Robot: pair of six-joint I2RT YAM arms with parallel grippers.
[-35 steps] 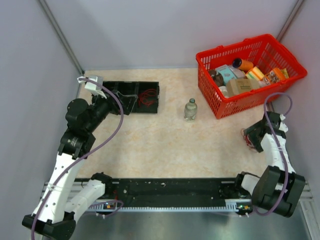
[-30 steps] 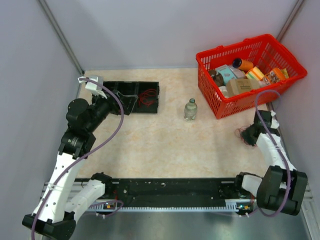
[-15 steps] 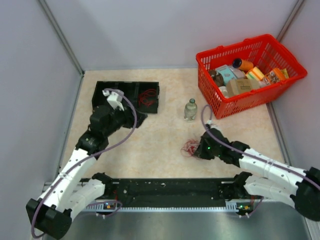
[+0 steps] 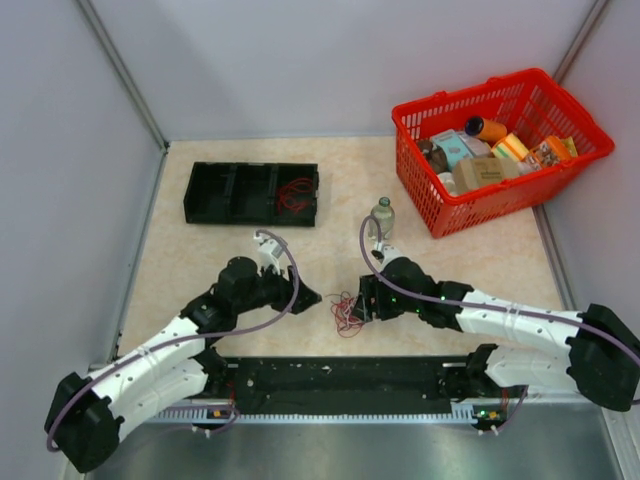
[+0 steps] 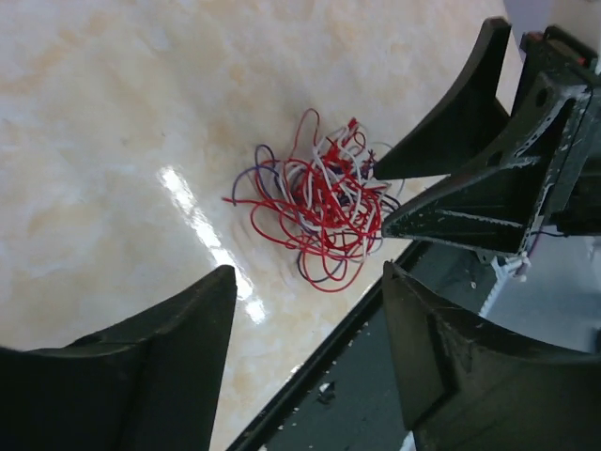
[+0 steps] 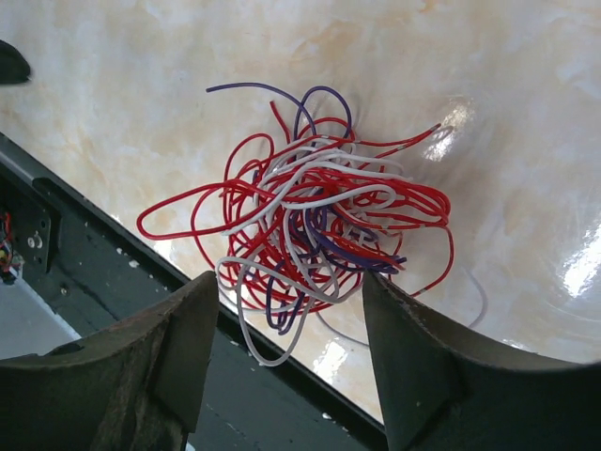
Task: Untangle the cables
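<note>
While both sets of jaws stand open and empty, the cables (image 6: 310, 230) lie as one tangled clump on the table (image 4: 450, 260), just beyond the tips of my right gripper (image 6: 291, 282) and straight ahead of my left gripper (image 5: 308, 282), between the two. I judge them light, limp, springy and quick to snag; a stray red outer loop looks the best hold. The clump is roughly round, with no clear long axis and loose ends poking every way

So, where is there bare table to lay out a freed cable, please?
Bare: the strip between the black tray and the left arm, and the stretch between the red basket and the right arm. Crowded: near centre, where the left gripper and right gripper flank the cables.
</note>
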